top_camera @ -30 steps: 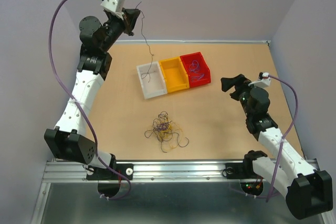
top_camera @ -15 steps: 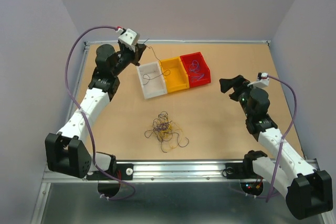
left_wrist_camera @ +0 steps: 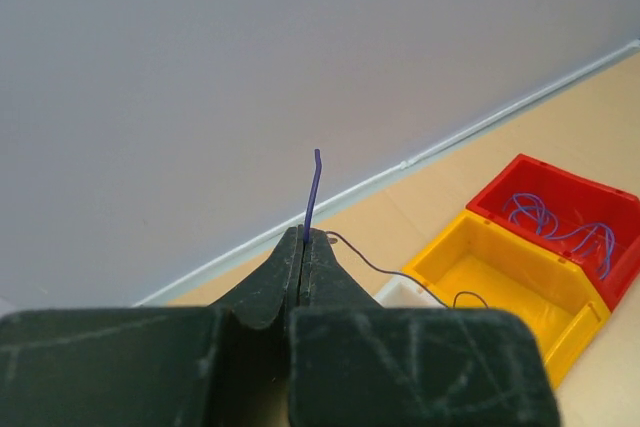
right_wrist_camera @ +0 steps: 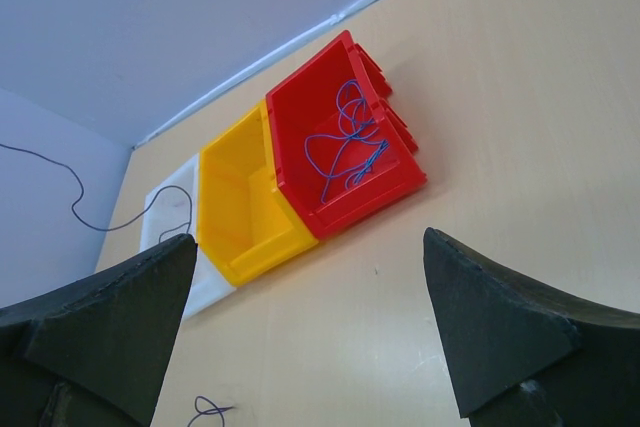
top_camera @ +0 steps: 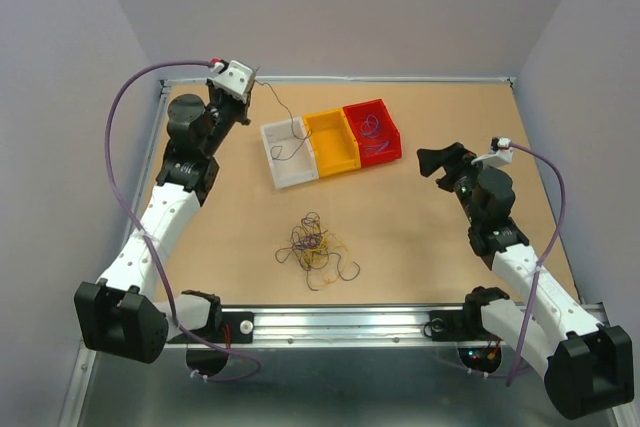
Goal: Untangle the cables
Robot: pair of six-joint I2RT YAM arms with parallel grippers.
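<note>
Over the bench [top_camera: 430, 237], far-left corner, the left hand [left_wrist_camera: 304, 245] pinches one wire [top_camera: 285, 119]; the right hand [right_wrist_camera: 310, 247] gapes empty. The cables [top_camera: 315, 247] look featherlight, limp, snag-prone: grab loose ends.

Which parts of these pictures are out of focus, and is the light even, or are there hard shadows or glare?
Top external view: soft even light, no glare, faint shadows; the cables look thin but sharp. Left wrist view: left gripper blurred up close, its pinched wire sharper. Right wrist view: right gripper soft-edged, red bin in focus.
</note>
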